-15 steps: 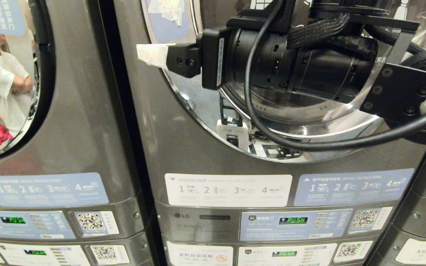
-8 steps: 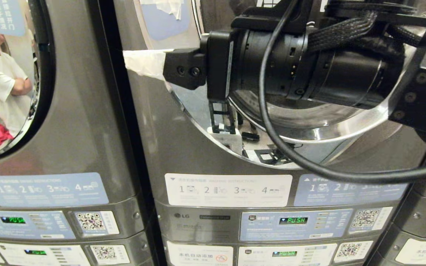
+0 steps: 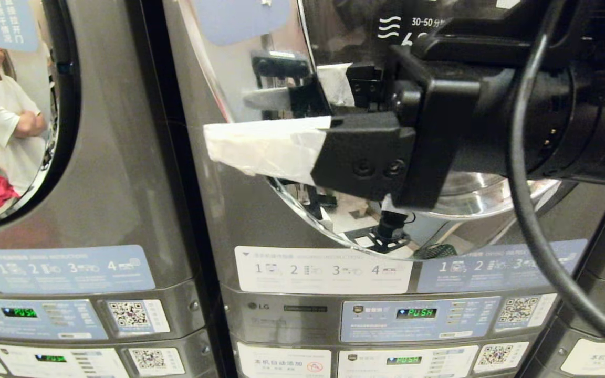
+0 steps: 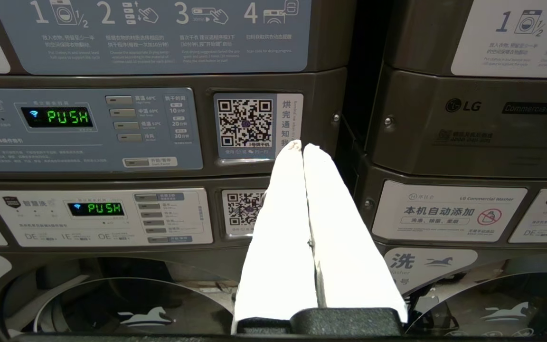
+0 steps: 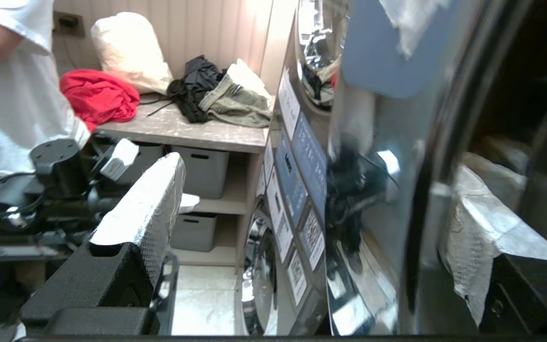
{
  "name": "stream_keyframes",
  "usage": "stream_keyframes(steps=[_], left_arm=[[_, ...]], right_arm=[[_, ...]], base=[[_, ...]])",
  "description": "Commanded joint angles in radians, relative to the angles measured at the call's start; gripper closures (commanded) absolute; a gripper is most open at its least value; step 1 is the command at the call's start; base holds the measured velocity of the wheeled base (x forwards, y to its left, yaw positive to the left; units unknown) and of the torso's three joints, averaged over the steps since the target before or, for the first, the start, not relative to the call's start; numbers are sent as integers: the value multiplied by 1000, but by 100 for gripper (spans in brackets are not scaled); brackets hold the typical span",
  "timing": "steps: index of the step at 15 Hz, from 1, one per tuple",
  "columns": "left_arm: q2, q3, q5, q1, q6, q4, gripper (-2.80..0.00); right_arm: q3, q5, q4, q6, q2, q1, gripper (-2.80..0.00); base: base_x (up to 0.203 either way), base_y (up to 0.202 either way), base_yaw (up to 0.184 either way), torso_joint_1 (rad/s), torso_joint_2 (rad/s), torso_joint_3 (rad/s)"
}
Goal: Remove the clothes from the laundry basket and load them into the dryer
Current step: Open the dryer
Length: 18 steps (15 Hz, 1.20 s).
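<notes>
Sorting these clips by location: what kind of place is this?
Most likely a self-service laundromat: stacked LG commercial machines, QR payment stickers beside "PUSH" displays, and clothes piled on a shelf.

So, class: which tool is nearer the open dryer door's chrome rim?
Right. The right tool straddles the dryer door, one finger either side of its rim. The left tool hangs lower, pointing at the control panels.
</notes>
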Motion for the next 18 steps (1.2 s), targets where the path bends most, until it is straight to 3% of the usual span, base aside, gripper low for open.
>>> stream_keyframes(steps=[1,10,18], left_arm=[[0,0,0,2,0,0,0],[0,0,0,2,0,0,0],[0,0,0,1,0,0,0]], right_arm=[[37,25,-3,-2,-64,0,-280],[191,133,86,-28,-250,3,-280],[249,128,139,-27,-352,3,-280]], base=[[0,0,0,0,0,0],[0,0,0,0,0,0],[0,0,0,0,0,0]])
